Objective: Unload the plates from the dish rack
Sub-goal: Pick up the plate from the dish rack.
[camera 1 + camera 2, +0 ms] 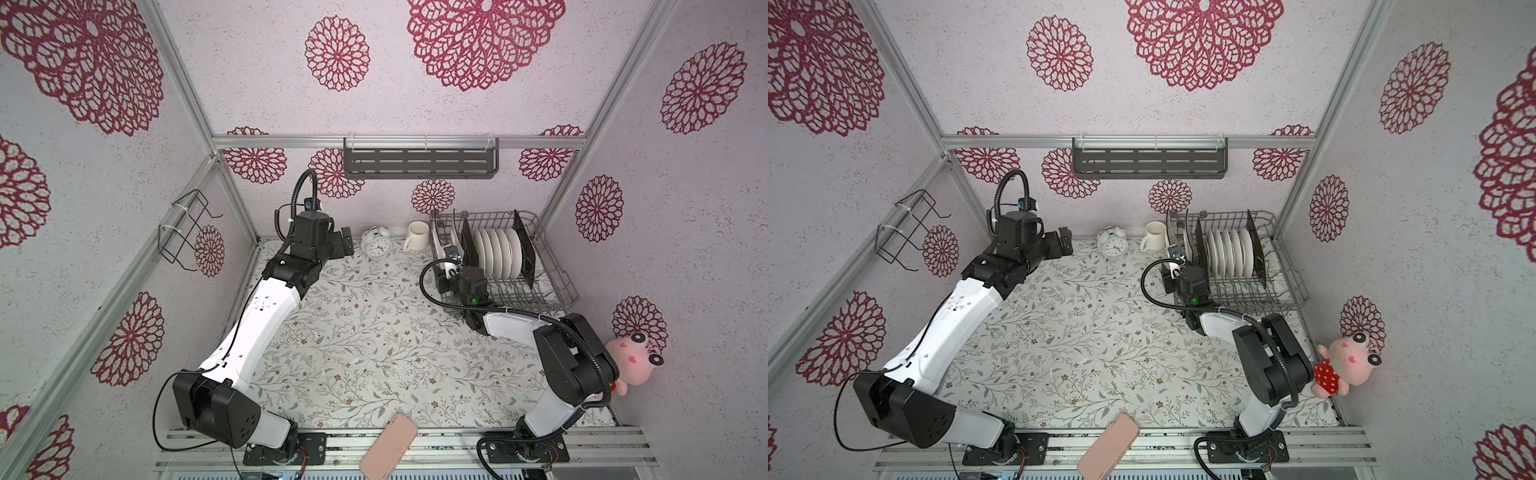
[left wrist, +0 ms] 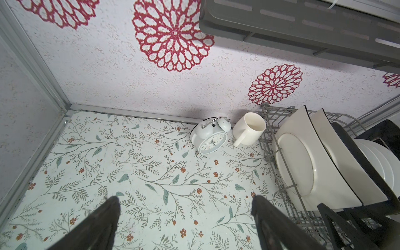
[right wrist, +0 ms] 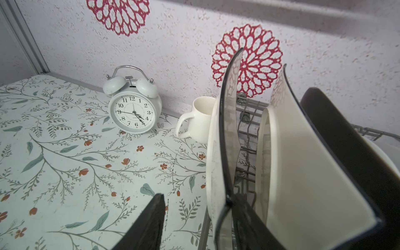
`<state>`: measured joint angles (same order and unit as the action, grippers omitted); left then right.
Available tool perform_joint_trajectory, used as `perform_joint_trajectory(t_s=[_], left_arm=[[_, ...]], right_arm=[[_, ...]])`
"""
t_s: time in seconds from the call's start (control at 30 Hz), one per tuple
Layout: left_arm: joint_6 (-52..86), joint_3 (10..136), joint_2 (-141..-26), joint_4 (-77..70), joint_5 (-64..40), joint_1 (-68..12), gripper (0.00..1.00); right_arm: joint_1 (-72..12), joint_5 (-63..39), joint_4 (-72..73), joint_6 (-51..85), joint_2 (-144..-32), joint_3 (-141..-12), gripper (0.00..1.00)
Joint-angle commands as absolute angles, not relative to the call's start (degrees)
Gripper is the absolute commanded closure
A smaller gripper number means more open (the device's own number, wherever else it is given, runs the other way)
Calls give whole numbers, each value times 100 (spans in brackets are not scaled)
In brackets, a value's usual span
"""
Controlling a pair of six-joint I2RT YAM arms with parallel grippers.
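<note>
The dish rack (image 1: 523, 293) stands in the far right corner of the bench (image 1: 374, 332), close to the back wall. The plates (image 1: 1229, 253) are all inside it, upright between the prongs: a row of round white plates (image 1: 496, 253) in the middle, and square plates (image 1: 524, 249) with black backs on both sides of this row. The right claw (image 3: 200, 197) is at the left end of the rack and straddles the outermost square plate (image 3: 216, 155). One finger (image 3: 151, 220) is on the side of the cream face, with a gap to it, and the other is at the black back, so this claw is spread around the plate's edge and does not pinch it. The left claw (image 2: 185, 198) hangs spread wide above the bench, with only the flowered surface between its fingers. Just beside the rack stand a white mug (image 3: 199, 123) and a white alarm clock (image 3: 133, 112). The dial bears the numerals 1 to 12; a small word under the hands is too small to read.
</note>
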<state>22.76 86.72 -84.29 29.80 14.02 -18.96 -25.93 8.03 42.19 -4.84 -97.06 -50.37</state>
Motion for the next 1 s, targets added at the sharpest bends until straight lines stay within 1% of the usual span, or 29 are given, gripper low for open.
perform_joint_trajectory(t_s=[0.0, 0.1, 0.23, 0.43, 0.63, 0.7, 0.87, 0.97], left_arm=[[2351, 8649, -8410, 2852, 1301, -1847, 2], [2349, 8640, -8395, 2839, 1302, -1838, 2], [2370, 8603, -8396, 2826, 1284, -1822, 2], [2406, 8517, -8412, 2760, 1194, -1771, 2], [2420, 8438, -8390, 2707, 1119, -1749, 2], [2426, 8407, -8376, 2694, 1118, -1732, 2], [2451, 8302, -8367, 2620, 1082, -1688, 2], [2455, 8260, -8376, 2585, 1074, -1674, 2]], right_arm=[[-2630, 944, 4638, -642, -9758, -5237, 48], [-2634, 913, 4757, -721, -9860, -5265, 53], [-2645, 812, 5019, -870, -9992, -5242, 62], [-2646, 378, 6020, -1252, -10048, -4858, 84], [-2647, 257, 5951, -1352, -10055, -4877, 93], [-2651, 203, 5866, -1382, -10038, -4902, 100], [-2646, 182, 5839, -1437, -10063, -4914, 100], [-2649, 120, 6055, -1424, -10020, -4817, 100]])
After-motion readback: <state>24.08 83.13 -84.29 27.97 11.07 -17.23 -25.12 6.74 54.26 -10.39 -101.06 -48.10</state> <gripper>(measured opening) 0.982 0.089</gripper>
